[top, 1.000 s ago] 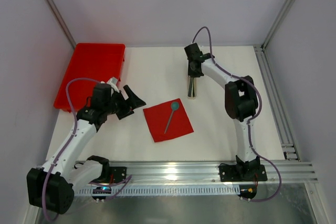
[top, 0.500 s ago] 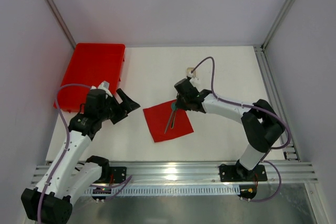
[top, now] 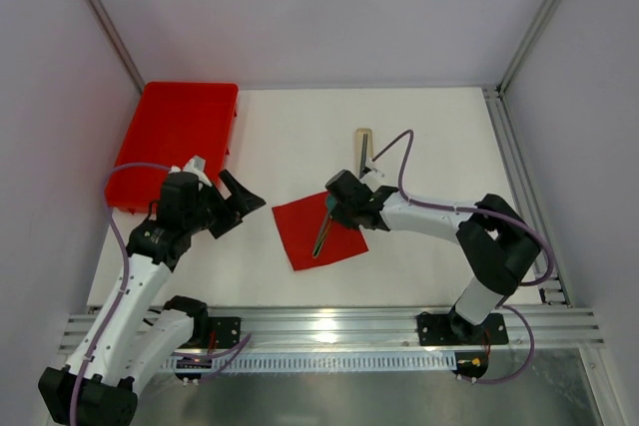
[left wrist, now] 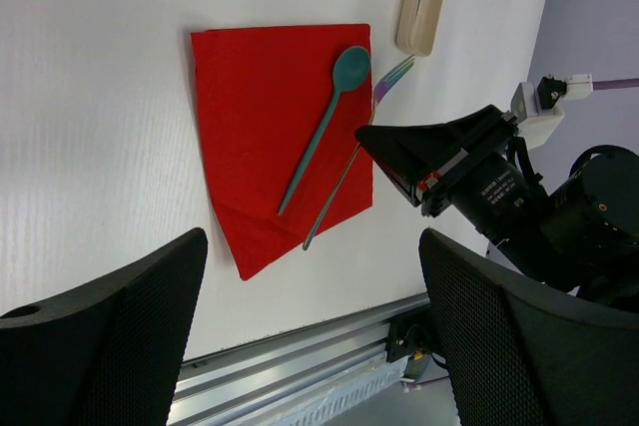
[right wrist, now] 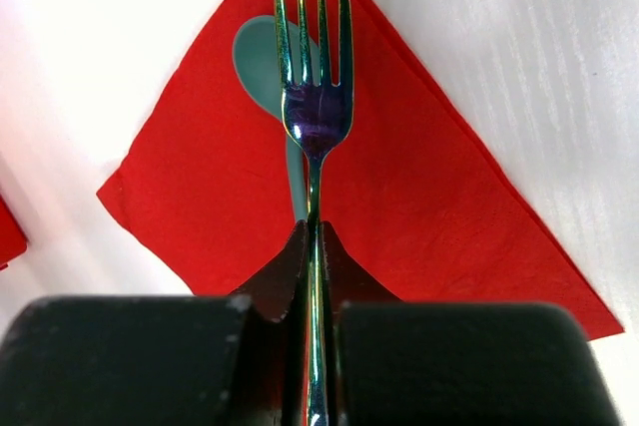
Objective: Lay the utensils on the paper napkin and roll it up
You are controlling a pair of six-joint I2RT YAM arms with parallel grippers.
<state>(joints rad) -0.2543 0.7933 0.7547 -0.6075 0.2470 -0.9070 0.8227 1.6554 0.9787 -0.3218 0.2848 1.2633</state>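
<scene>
While the left pincer (top: 243,208) hangs with its fingers spread wide above the left side of the tabletop (top: 429,137), just off the near corner of the red tray (top: 175,137), the right pincer (right wrist: 313,246) is pressed together on the handle of the fork (right wrist: 314,97). The fork sits low over the paper napkin (top: 300,231), which lies flat around the tabletop's middle, slightly toward the near edge. Its tines reach toward the napkin's far right corner. Whether it touches the paper I cannot tell. The teal spoon (left wrist: 321,127) lies on the napkin alongside the fork, bowl toward the far edge. A beige strip (top: 363,147) lies beyond the napkin.
</scene>
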